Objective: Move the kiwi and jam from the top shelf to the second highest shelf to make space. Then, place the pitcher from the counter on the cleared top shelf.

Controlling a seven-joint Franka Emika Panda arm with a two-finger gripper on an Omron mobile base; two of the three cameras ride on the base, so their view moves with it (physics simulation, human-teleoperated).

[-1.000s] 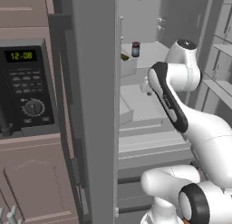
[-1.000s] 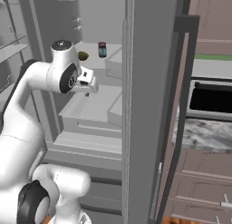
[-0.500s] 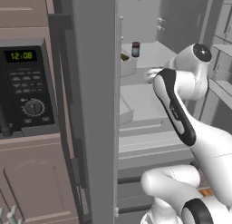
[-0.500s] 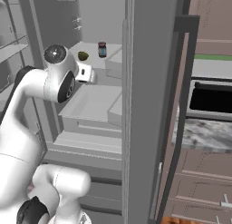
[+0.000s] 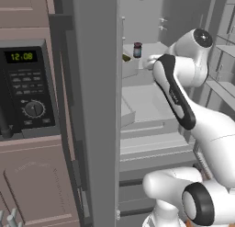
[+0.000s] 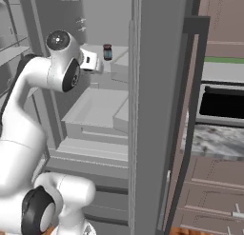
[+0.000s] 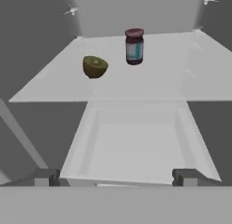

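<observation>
1. While the jaws stand spread and empty before the fridge, the kiwi [image 7: 94, 66] and jam [image 7: 134, 46] both sit on the top shelf [image 7: 181, 78], kiwi left of jam.
2. Nothing seems moved; every step remains.

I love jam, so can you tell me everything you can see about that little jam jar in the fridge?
The jam is a small dark glass jar with a dark reddish lid and a pale bluish label around its middle. It stands upright on the pale grey top shelf, toward the back, a little apart from the kiwi beside it. Nothing touches it but the shelf, and its lid is on.
</observation>
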